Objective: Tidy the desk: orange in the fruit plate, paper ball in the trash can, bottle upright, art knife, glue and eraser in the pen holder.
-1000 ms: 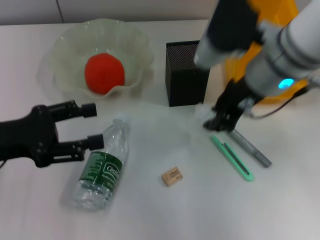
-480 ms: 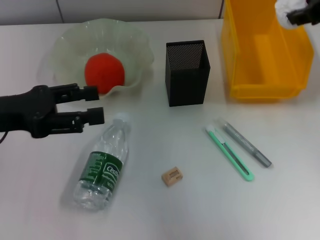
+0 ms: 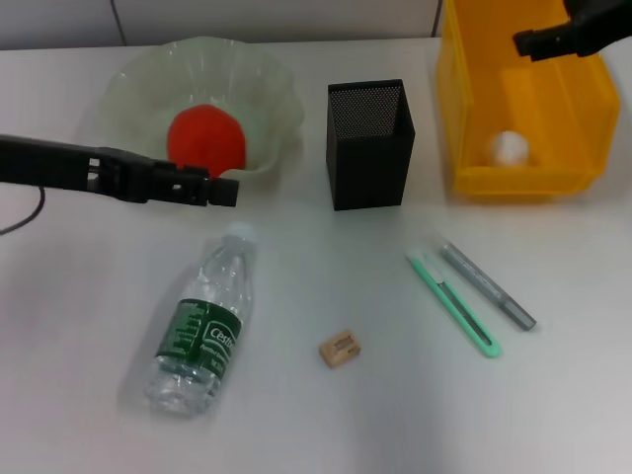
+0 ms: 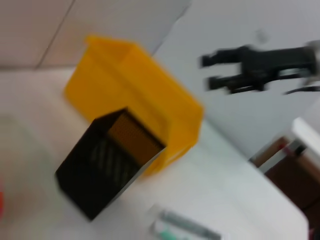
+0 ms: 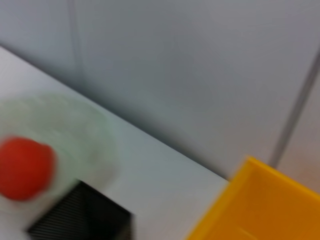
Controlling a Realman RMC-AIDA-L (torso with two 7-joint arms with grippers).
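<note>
The orange (image 3: 205, 144) lies in the pale green fruit plate (image 3: 138, 79). The white paper ball (image 3: 511, 148) lies inside the yellow bin (image 3: 568, 109). The clear bottle (image 3: 202, 326) lies on its side at the front left. The green art knife (image 3: 454, 304) and the grey glue pen (image 3: 489, 286) lie side by side, right of the tan eraser (image 3: 340, 349). The black mesh pen holder (image 3: 368, 143) stands in the middle. My left gripper (image 3: 223, 186) is open and empty, seen edge-on above the bottle's cap and in front of the plate. My right gripper (image 3: 528, 41) is open and empty over the bin.
The left wrist view shows the pen holder (image 4: 105, 160), the bin (image 4: 135, 85) and my right gripper (image 4: 212, 72) farther off, with its fingers apart. The right wrist view shows the orange (image 5: 22, 167) and the bin's corner (image 5: 260, 200). A grey wall runs behind the table.
My right gripper carried the paper ball from the table up over the bin and let it go; the ball now lies inside. My left gripper turned edge-on and moved right and back.
</note>
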